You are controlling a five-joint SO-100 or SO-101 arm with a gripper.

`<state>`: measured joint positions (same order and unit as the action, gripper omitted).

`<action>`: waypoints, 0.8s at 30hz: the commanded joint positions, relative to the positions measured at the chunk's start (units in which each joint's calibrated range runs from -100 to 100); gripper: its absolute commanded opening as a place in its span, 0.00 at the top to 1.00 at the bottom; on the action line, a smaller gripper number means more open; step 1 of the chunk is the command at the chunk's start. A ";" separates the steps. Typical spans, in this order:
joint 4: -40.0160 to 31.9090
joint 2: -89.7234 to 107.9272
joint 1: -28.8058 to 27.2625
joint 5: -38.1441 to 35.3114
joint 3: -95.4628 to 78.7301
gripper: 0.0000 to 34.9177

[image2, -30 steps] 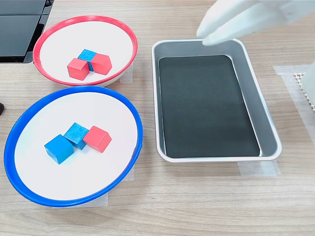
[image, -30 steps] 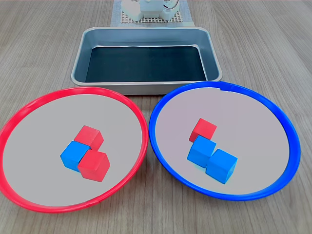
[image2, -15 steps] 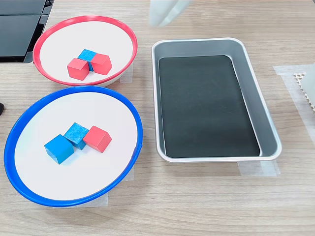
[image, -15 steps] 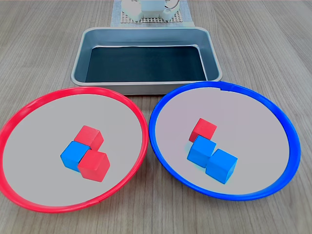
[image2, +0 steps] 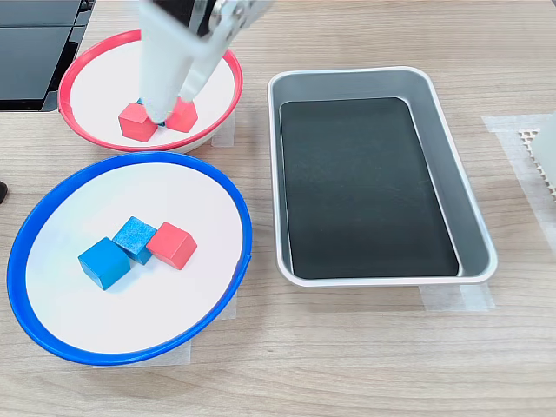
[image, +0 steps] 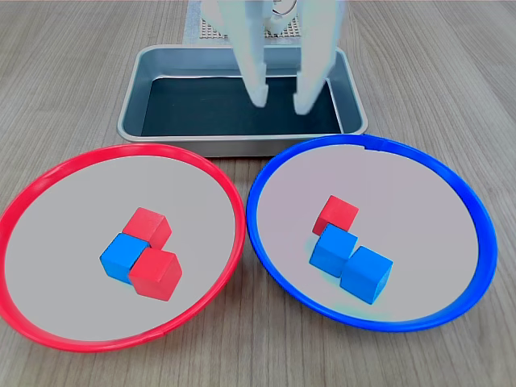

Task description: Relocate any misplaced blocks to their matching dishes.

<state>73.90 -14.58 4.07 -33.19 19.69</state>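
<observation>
Blocks (image: 151, 252) — three per dish (image: 48, 322) (six total) — tool (image: 280, 103) open.

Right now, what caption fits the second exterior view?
Open tool above red dish; blue dish holds a stray red cube.

gripper (image: 280, 103): has swung into both exterior views, jaws apart.
position: in the second exterior view, now over the red-rimmed dish (image2: 221, 54), hiding its blue cube.
</observation>
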 commanded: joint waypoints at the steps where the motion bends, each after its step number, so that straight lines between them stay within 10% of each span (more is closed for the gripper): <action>1: -1.47 -2.78 0.68 -0.24 4.57 0.72; 24: -4.36 -18.73 5.58 -0.54 11.03 0.47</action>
<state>69.98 -32.99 8.85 -33.24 27.86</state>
